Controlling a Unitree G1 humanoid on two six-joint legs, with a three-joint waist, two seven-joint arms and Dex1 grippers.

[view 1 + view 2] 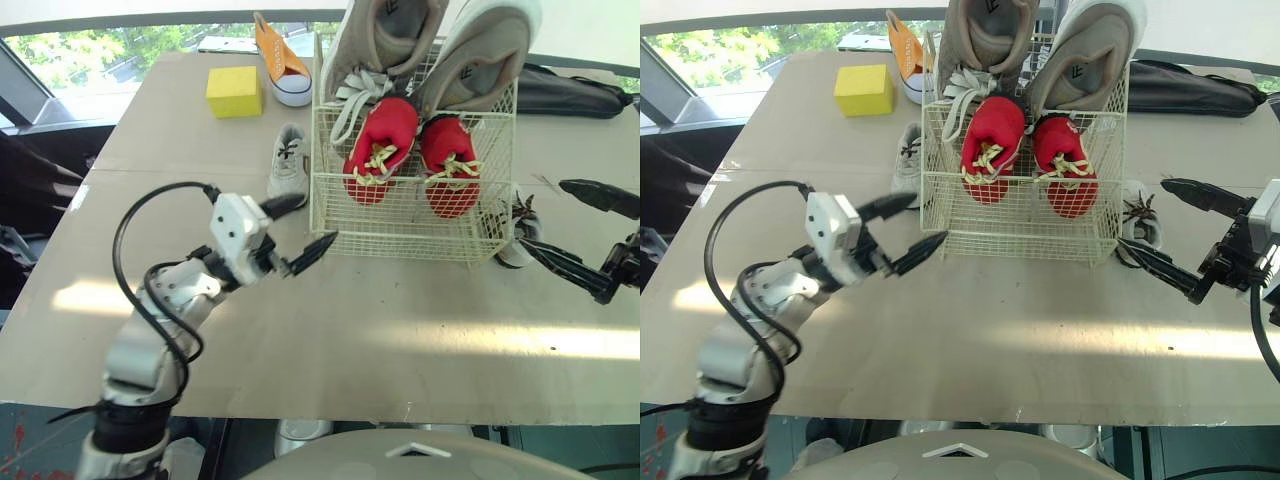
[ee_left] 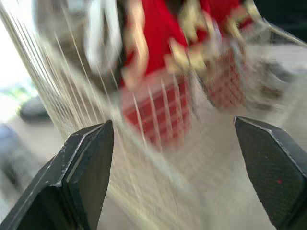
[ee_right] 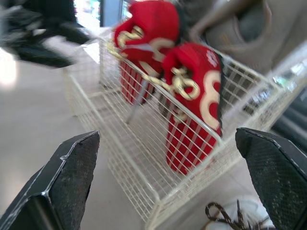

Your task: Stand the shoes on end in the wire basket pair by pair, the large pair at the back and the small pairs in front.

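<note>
Both grippers are wide open and empty. The left gripper (image 1: 320, 218) is at the front left corner of the basket (image 1: 400, 235), and a grey shoe (image 1: 288, 162) lies just beyond it, lengthwise along the left wall. The right gripper (image 1: 541, 214) is nearer a second shoe (image 1: 1137, 222) beside the right wall.

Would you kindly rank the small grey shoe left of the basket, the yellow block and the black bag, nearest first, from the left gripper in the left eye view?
From the left gripper:
1. small grey shoe, beside the wire basket.
2. yellow block, back left.
3. black bag, back right.
</note>
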